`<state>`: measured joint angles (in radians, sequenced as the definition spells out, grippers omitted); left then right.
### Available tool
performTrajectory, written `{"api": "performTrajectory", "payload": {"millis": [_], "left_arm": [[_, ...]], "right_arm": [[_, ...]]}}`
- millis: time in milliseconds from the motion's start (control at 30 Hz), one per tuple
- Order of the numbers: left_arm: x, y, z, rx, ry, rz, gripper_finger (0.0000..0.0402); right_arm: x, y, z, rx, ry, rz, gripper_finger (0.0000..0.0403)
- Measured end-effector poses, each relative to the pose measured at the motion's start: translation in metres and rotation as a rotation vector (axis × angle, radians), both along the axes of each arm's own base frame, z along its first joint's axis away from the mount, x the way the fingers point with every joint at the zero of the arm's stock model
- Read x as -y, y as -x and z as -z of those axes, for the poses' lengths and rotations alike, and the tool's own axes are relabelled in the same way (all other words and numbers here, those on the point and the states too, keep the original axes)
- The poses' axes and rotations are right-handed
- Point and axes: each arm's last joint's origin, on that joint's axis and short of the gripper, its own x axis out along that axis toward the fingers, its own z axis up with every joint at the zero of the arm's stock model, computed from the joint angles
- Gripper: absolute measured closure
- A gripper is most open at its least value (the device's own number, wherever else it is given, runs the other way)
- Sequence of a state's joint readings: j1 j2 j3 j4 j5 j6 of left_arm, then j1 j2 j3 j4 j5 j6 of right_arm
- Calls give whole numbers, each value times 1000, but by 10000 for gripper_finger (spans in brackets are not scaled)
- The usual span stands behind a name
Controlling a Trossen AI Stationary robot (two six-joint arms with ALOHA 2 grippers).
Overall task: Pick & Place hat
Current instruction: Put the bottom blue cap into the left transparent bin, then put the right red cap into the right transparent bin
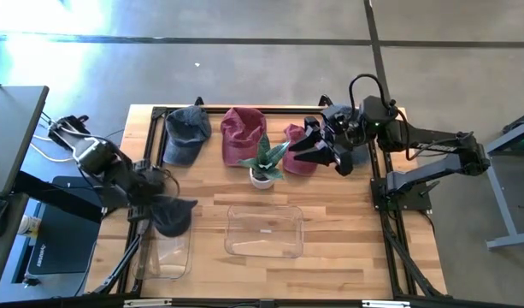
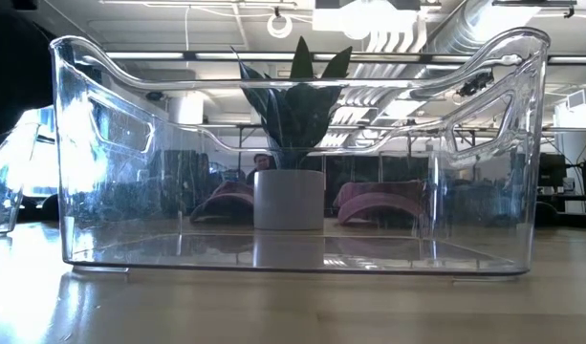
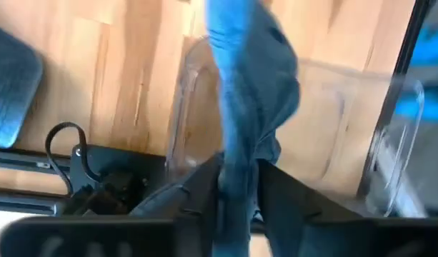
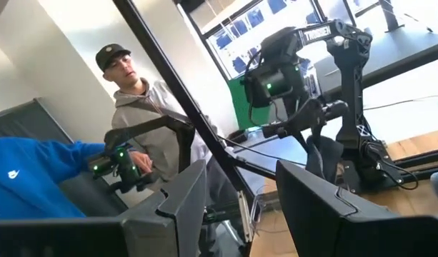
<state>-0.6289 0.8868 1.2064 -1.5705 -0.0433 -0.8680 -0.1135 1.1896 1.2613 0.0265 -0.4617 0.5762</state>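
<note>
My left gripper [image 1: 159,210] is shut on a dark blue hat [image 1: 173,217] above the far end of a small clear bin [image 1: 165,254] at the table's left. In the left wrist view the hat [image 3: 251,86] stretches away from the gripper [image 3: 236,182] over the bin's rim [image 3: 177,107]. My right gripper [image 1: 303,150] hovers open above a maroon hat [image 1: 297,164] at the far right; nothing lies between its fingers [image 4: 240,193]. A blue-grey hat [image 1: 186,133] and another maroon hat [image 1: 243,133] lie flat along the far edge. My left gripper pinches a bunched fold of the dark blue hat [image 3: 236,168] between its two fingers, coming from above and pointing down. The hat hangs below the fingers, lifted clear over the small bin. Which part of the hat the fold belongs to, I cannot tell.
A large clear bin [image 1: 264,231] stands at the table's middle, near side, with a potted plant [image 1: 263,164] just beyond it. A black frame [image 1: 150,145] borders the table. Bare wood lies right of the large bin. A person [image 4: 143,100] sits beyond the table.
</note>
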Motion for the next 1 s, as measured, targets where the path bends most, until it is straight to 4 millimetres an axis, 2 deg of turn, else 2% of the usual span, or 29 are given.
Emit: {"api": "performTrajectory", "payload": {"millis": [167,333,467,600,700,767,867,1000], "left_arm": [[-13,18,-13,62,121,-186,245],[-15,20,-32,163,236,-250,233],[-9,7,-35,297,239,-254,233],[3,-14,-26,319,138,-260,233],[9,-28,-19,343,53,-408,232],[12,-38,-19,429,7,-533,232],[19,-56,-22,597,-27,-690,232],[27,-71,-27,731,6,-771,232]], "right_arm": [[1,0,0,0,-2,26,237],[1,0,0,5,8,49,237],[1,-2,1,2,8,67,237],[3,-13,9,-36,-17,68,237],[5,-26,20,-80,-22,95,237],[9,-35,27,-109,-30,148,237],[25,-40,33,-139,-57,246,237],[60,-28,36,-196,-128,357,237]]}}
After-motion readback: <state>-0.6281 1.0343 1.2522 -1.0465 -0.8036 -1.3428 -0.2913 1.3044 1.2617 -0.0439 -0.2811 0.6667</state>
